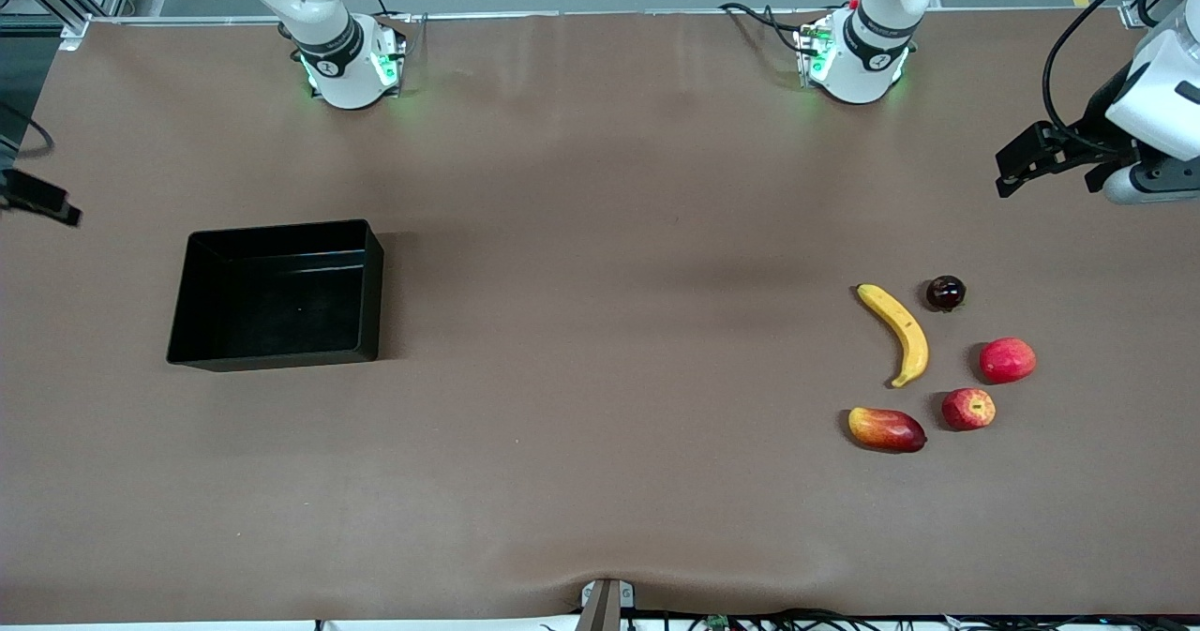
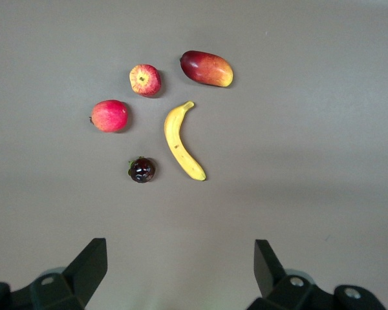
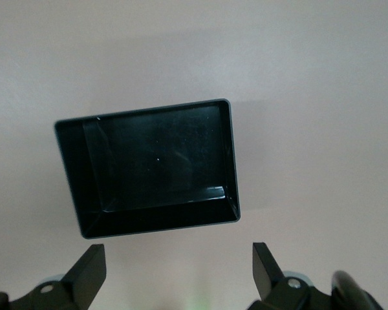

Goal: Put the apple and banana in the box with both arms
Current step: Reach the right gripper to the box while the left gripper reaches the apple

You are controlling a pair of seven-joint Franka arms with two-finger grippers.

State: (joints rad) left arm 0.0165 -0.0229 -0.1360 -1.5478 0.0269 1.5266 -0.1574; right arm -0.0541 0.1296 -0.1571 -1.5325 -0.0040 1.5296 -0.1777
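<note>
Mango-like red-yellow fruit (image 1: 886, 428) sits at 7 o'clock of curved yellow banana (image 1: 899, 333); streaked red apple (image 1: 968, 409) at 5. Glossy black box (image 1: 202, 310) empty. Left claw (image 2: 180, 271) and right claw (image 3: 179, 271) released, awaiting pickup.

A: What sits on the brown table (image 1: 600, 481)?

B: A dark round fruit (image 1: 945, 292), farthest from the front camera, closest to the left arm's end; a red oval fruit nearer than it; a red-yellow mango (image 1: 886, 428) nearest the camera.

A: Touching?

B: No; all apart, near each other.
</note>
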